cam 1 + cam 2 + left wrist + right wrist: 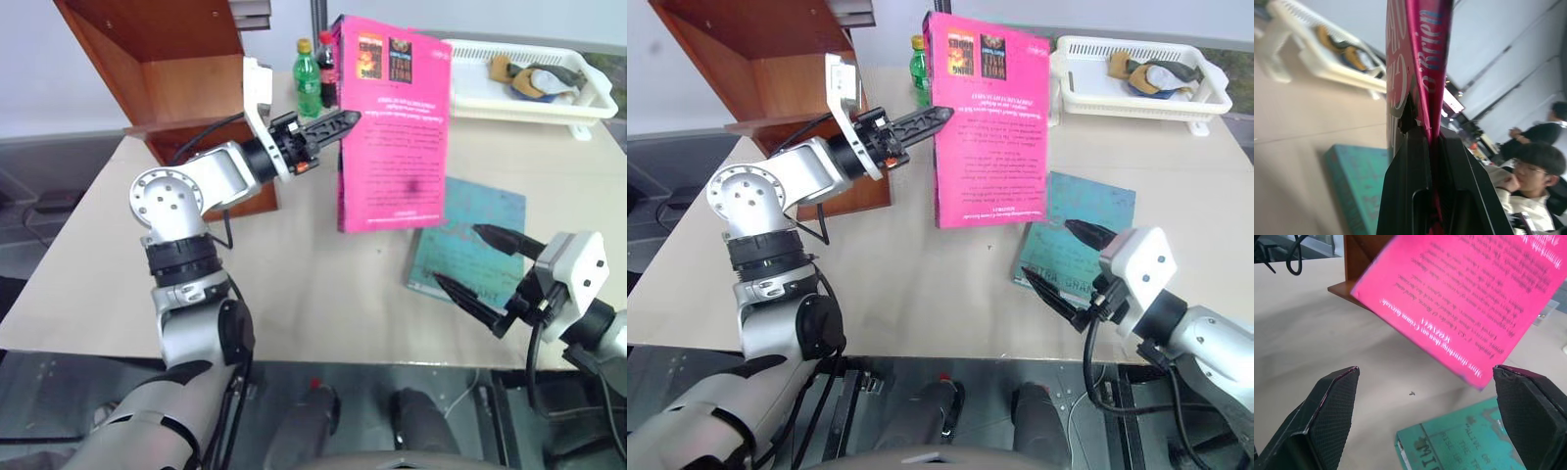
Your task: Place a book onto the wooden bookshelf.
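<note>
Book (392,137), pink, held upright off the surface (294,284) by left pincer (338,125), clenched on its spine edge; cover text upside down. Wooden bookshelf (167,59) stands at far left of surface, just behind the left arm, book not in it yet. Right pincer (490,269) released, fingers wide apart, hovering low over near right edge above teal book (480,235) lying flat. White tray (519,93) with some items at far right; green bottle (309,78) and a dark one just behind pink book
</note>
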Controlling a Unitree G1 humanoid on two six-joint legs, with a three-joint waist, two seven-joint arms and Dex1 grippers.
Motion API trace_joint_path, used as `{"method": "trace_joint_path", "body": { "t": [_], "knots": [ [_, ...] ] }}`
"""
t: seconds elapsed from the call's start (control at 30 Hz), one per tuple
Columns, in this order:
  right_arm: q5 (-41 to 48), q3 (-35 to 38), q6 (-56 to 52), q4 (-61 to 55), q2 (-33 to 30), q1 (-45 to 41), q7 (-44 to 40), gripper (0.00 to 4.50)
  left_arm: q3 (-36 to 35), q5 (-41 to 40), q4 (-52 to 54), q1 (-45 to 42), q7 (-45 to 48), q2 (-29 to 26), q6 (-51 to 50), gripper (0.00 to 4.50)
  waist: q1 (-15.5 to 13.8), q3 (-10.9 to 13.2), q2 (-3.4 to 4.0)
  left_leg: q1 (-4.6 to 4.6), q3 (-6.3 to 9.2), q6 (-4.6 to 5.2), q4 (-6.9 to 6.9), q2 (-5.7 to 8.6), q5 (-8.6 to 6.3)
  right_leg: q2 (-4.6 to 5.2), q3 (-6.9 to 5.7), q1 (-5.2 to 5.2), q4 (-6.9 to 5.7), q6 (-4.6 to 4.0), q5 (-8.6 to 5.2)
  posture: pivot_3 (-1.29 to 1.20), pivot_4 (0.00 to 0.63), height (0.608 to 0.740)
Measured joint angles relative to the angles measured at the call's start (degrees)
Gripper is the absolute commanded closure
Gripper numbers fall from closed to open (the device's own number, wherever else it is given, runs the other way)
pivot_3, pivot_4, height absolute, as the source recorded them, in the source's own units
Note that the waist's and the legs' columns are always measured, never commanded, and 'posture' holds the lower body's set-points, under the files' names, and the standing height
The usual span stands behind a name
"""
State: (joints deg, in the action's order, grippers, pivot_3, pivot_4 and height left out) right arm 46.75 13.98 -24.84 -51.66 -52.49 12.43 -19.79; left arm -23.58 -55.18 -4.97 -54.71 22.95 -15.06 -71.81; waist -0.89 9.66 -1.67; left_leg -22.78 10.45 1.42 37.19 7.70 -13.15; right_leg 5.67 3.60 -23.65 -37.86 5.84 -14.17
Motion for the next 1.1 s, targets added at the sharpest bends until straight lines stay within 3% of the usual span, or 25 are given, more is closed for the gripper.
{"method": "trace_joint_path", "body": {
  "t": [0.17,0.37,0.63,0.77,0.97,1.1],
  "knots": [
    [-1.44,-0.63,-0.88,0.97,1.28,-2.16,-2.03,0.0,4.62,2.95,4.77,0.8,1.85,-4.15,4.65,4.49,0.2,0.01,-0.01,-0.02,-0.07,-0.01,-0.03,-0.01,-0.01,-0.01,0.09,-0.06,0.0,0.0,0.0,0.0,0.15,0.74],
    [-2.96,-2.41,-1.31,4.09,3.04,-7.44,-5.29,0.0,20.89,19.2,15.47,2.93,14.62,-18.43,23.73,4.49,0.02,0.01,0.02,0.02,-0.16,-0.01,-0.11,-0.02,-0.01,0.01,0.14,-0.05,0.03,-0.02,0.01,0.0,0.15,0.74],
    [-4.32,-5.31,-1.69,8.36,4.67,-16.09,-9.7,0.0,31.0,42.33,13.69,-2.78,22.3,-26.88,52.77,4.49,0.03,0.04,0.01,-0.06,-0.12,0.06,-0.16,-0.02,-0.04,0.03,0.1,-0.07,0.17,-0.02,0.01,0.0,0.15,0.74],
    [-6.02,-7.98,-1.63,11.73,6.7,-22.15,-12.09,0.0,34.41,52.55,4.1,-10.97,29.67,-35.73,66.68,4.49,0.84,0.1,0.09,0.01,-0.2,0.07,-0.3,-0.03,-0.05,0.0,0.16,-0.13,0.16,-0.02,0.01,0.0,0.15,0.74],
    [-8.62,-9.13,-0.59,15.93,8.51,-29.02,-14.32,0.0,37.88,60.47,-7.73,-16.51,36.81,-40.53,71.9,4.49,1.52,0.15,0.08,-0.03,-0.13,0.11,-0.31,-0.02,-0.07,-0.01,0.09,-0.13,0.17,-0.01,0.01,0.0,0.15,0.74],
    [-10.19,-9.18,0.09,17.29,9.46,-30.62,-15.81,0.0,38.44,62.95,-10.95,-19.06,40.71,-40.92,65.89,4.49,2.62,0.19,0.09,-0.16,-0.16,0.12,-0.32,-0.02,-0.07,-0.05,0.14,-0.35,0.05,0.0,0.0,0.0,0.15,0.74]
  ]
}}
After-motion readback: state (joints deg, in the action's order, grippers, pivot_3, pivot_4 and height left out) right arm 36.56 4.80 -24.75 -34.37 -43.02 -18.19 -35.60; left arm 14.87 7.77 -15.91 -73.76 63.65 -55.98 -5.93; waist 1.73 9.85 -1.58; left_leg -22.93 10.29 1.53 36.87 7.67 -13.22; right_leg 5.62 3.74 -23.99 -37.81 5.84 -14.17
